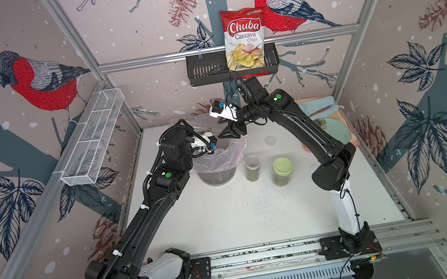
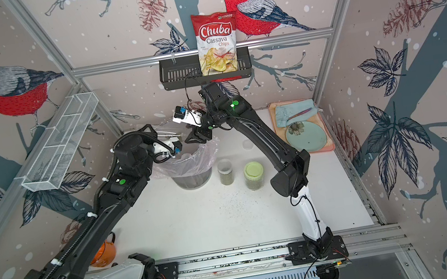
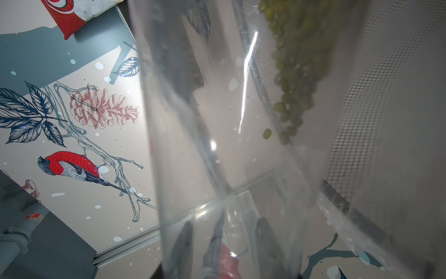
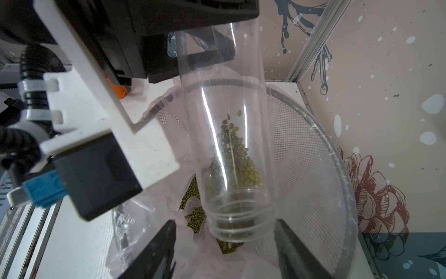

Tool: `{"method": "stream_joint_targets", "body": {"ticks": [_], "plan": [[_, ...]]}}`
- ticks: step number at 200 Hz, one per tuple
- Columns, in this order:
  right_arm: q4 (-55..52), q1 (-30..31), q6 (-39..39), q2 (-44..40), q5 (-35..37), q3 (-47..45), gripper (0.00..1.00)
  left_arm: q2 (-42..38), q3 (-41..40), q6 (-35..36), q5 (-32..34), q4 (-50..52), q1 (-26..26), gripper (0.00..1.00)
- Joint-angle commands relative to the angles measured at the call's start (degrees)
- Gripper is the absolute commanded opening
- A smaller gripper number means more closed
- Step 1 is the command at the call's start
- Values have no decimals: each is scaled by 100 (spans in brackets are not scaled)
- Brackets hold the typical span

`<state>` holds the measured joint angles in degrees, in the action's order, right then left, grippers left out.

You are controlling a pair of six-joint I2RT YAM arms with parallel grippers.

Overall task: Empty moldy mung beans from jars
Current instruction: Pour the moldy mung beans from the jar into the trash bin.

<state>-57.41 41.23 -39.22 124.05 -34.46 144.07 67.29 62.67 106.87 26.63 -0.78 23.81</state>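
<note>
Now the left gripper [image 4: 207, 50], clamped on the upended tall tube [image 4: 229, 135], spills mung beans [image 4: 231, 164] into the bag-lined bin [image 4: 337, 154]; the right gripper [image 1: 227, 133] gapes empty alongside. Next, probably: drain it fully.

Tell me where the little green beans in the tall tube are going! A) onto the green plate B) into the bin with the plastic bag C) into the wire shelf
B: the tall tube points mouth-down over the bag-lined bin, with mung beans piled at its mouth.
</note>
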Motion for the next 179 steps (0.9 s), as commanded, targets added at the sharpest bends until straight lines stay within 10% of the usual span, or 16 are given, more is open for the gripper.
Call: {"method": "stream_joint_targets", "body": {"ticks": [1, 179], "plan": [[185, 62, -6, 21, -66, 42, 65, -27, 26, 315, -332, -273, 2, 37], [446, 382, -24, 254, 178, 77, 64, -290, -229, 229, -397, -11, 220, 37]]}}
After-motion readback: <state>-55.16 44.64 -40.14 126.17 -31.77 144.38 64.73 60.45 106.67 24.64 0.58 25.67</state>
